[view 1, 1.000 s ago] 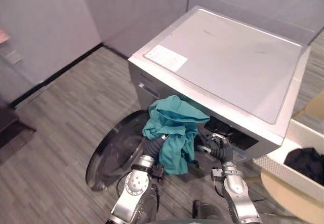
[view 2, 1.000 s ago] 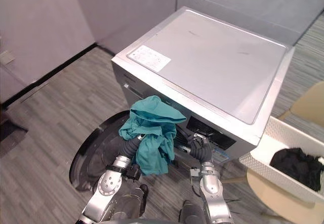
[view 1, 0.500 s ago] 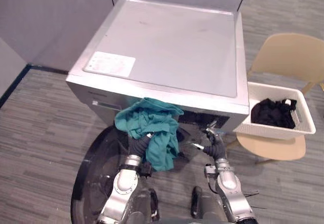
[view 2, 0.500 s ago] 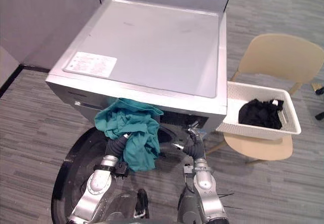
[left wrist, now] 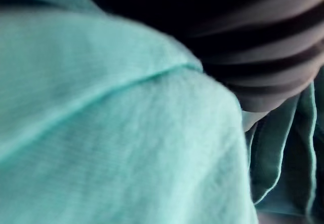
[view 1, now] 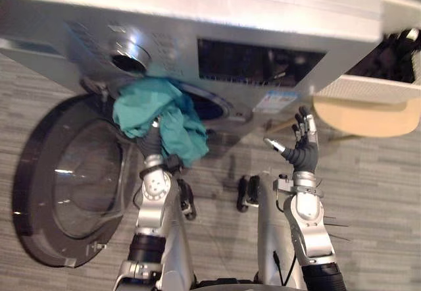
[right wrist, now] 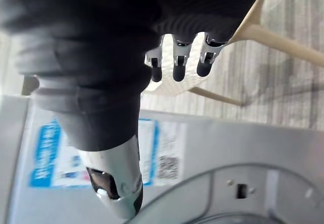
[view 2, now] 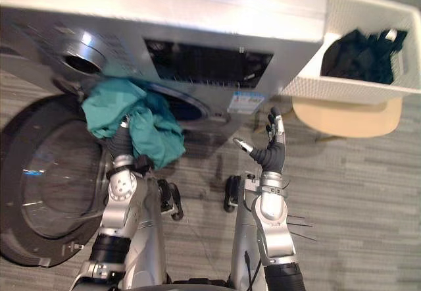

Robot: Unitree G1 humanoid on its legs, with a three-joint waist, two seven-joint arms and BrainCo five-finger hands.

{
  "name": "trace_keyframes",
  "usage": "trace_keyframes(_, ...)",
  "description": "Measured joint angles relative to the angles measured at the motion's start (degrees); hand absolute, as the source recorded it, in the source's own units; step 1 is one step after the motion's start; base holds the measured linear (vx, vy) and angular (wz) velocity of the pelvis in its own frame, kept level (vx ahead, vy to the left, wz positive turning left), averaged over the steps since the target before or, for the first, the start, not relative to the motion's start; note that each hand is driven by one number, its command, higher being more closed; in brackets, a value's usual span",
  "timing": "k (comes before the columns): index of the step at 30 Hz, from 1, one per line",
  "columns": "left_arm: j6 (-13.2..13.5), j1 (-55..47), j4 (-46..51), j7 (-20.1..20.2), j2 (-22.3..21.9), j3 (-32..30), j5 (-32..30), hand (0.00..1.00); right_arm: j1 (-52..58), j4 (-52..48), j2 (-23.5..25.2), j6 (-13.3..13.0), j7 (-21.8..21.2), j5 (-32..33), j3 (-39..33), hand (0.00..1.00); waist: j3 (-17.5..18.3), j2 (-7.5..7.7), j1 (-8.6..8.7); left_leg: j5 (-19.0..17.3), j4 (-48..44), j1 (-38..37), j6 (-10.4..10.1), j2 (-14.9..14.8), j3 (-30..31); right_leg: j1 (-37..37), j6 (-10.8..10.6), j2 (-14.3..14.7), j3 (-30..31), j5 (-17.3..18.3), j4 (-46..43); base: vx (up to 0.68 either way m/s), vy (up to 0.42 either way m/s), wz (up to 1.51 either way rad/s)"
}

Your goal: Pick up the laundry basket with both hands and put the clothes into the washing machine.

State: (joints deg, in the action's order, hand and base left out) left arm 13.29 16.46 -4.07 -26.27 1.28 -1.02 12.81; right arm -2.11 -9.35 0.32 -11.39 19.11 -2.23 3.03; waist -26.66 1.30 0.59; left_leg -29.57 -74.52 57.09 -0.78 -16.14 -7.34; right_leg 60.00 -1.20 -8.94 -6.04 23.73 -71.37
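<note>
One teal garment (view 1: 154, 116) drapes left hand (view 1: 150, 145), grip closed; right hand (view 1: 304, 154) apart, fingers (view 1: 302, 118) spread.

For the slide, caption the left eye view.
Teal garment draped over the left hand at the mouth of the open washing machine; right hand open and empty.

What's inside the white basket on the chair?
A heap of dark clothes lies in the white basket, well below its rim. Anything beneath the heap, and the basket's bottom there, is covered.
</note>
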Motion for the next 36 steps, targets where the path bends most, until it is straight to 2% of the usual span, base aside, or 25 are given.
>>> trace_keyframes(2, 0.6, 4.4, -0.6, -1.4, 0.0, -1.8, 2.6, 1.0, -1.6, -1.2, 0.5, 0.0, 2.0, 0.0, -0.7, 0.0, -2.1, 0.04, 0.23, -1.0, -5.3, 6.4, 0.0, -0.8, 1.3, 6.2, 0.3, 0.2, 0.2, 0.8, -4.9, -0.13, -0.042, -0.1)
trace_keyframes(6, 0.6, 12.0, -3.6, -1.6, 1.5, -2.0, 3.8, 1.0, -3.8, -1.6, 0.8, -0.6, 2.5, 0.7, -2.3, 0.0, -3.6, 1.25, 0.29, -1.7, -11.8, 16.4, 0.0, -1.6, 2.9, 16.0, 0.6, 0.7, 0.8, 1.2, -11.0, -0.09, -0.059, -0.09)
trace_keyframes(7, 0.4, 17.1, -5.1, -1.7, 3.4, -2.8, 4.0, 1.0, -5.0, -2.3, 1.0, -1.1, 2.4, 2.0, -2.4, 0.0, -4.0, 1.48, 0.67, -1.8, -14.8, 21.6, 0.2, -1.8, 3.7, 21.0, 0.7, 0.8, 1.0, 1.2, -13.7, -0.08, -0.074, -0.09)
trace_keyframes(9, 0.3, 23.7, -7.2, -1.9, 7.5, -3.8, 4.2, 1.0, -5.2, -3.5, 1.1, -1.8, 2.1, 2.4, -2.5, 0.0, -4.2, 1.88, 1.73, -2.0, -17.7, 26.4, 0.5, -1.9, 4.4, 25.6, 0.7, 0.8, 1.3, 1.2, -16.4, -0.04, -0.037, -0.06)
trace_keyframes(12, 0.2, 31.7, -10.0, -2.6, 12.9, -4.2, 4.6, 1.0, -5.3, -3.5, 1.1, -2.4, 1.7, 3.3, -2.7, 0.0, -4.6, 2.37, 2.36, -2.0, -19.0, 29.7, 0.5, -1.9, 5.0, 28.7, 0.9, 0.9, 1.2, 0.8, -17.2, -0.02, -0.01, -0.08)
trace_keyframes(14, -0.1, 37.2, -12.5, -2.7, 16.6, -4.2, 4.6, 1.0, -5.1, -3.9, 1.2, -3.9, 0.3, 4.4, -2.7, 0.0, -4.6, 2.38, 3.18, -1.9, -19.6, 31.3, 0.6, -1.9, 5.4, 29.9, 0.9, 0.8, 0.9, 0.7, -17.4, 0.02, 0.0, -0.05)
trace_keyframes(16, -0.1, 40.5, -13.0, -2.9, 18.4, -4.0, 4.6, 1.0, -4.8, -5.3, 1.4, -4.6, -0.6, 4.4, -2.7, 0.0, -4.6, 2.41, 3.55, -1.9, -19.8, 32.3, 0.6, -1.9, 5.6, 30.7, 0.9, 0.8, 0.8, 0.7, -17.5, 0.03, 0.001, -0.02)
trace_keyframes(17, -0.1, 43.4, -13.7, -3.1, 19.9, -3.6, 4.6, 0.0, -4.7, -5.8, 1.6, -5.5, -0.7, 4.4, -2.7, 0.0, -4.7, 2.7, 3.63, -1.9, -19.8, 33.1, 0.6, -1.9, 5.6, 31.4, 0.9, 0.8, 0.8, 0.6, -17.5, 0.05, -0.001, -0.02)
trace_keyframes(22, -0.7, 54.8, -17.9, -5.4, 25.0, -2.1, 2.1, 0.0, -4.6, -5.8, 1.6, -6.4, -2.8, 4.4, -2.9, 0.0, -5.2, 3.64, 3.98, -1.9, -20.4, 34.7, 0.6, -1.8, 5.9, 32.8, 1.3, 0.7, 0.7, 0.5, -18.1, 0.05, -0.003, -0.01)
trace_keyframes(27, -3.5, 62.7, -23.2, -3.7, 29.4, 2.1, -4.9, 0.0, -4.6, -5.8, 1.5, -8.1, -4.6, 5.9, -3.0, 0.0, -5.2, 3.69, 4.95, -1.8, -20.4, 36.3, 0.9, -1.3, 6.4, 33.6, 1.2, -0.1, -0.1, 0.6, -18.1, 0.02, 0.0, 0.06)
trace_keyframes(30, -5.3, 65.2, -26.6, -2.2, 30.8, 5.3, -12.1, 0.0, -4.4, -6.0, 1.3, -8.5, -5.8, 6.5, -3.8, 0.0, -5.2, 3.7, 4.9, -1.6, -20.1, 36.9, 1.1, -0.9, 6.4, 34.1, 1.2, -0.5, -0.1, 0.6, -18.1, 0.01, -0.002, 0.07)
trace_keyframes(33, -10.0, 66.8, -30.7, 2.3, 30.9, 8.4, -26.4, 0.0, -4.2, -7.0, 1.2, -8.5, -7.6, 6.9, -4.3, 0.0, -5.2, 3.73, 4.83, -1.4, -19.9, 37.2, 1.4, -0.6, 6.2, 34.4, 1.2, -1.1, -0.1, 0.6, -18.2, 0.03, -0.003, 0.07)
trace_keyframes(36, -13.0, 66.8, -33.2, 5.9, 29.8, 9.9, -35.8, 0.0, -4.2, -7.8, 1.1, -8.6, -9.4, 7.3, -4.3, 0.0, -5.2, 3.73, 4.85, -1.4, -19.9, 37.2, 1.4, -0.4, 6.1, 34.4, 1.2, -1.2, 0.0, 0.6, -18.3, 0.01, 0.0, 0.01)
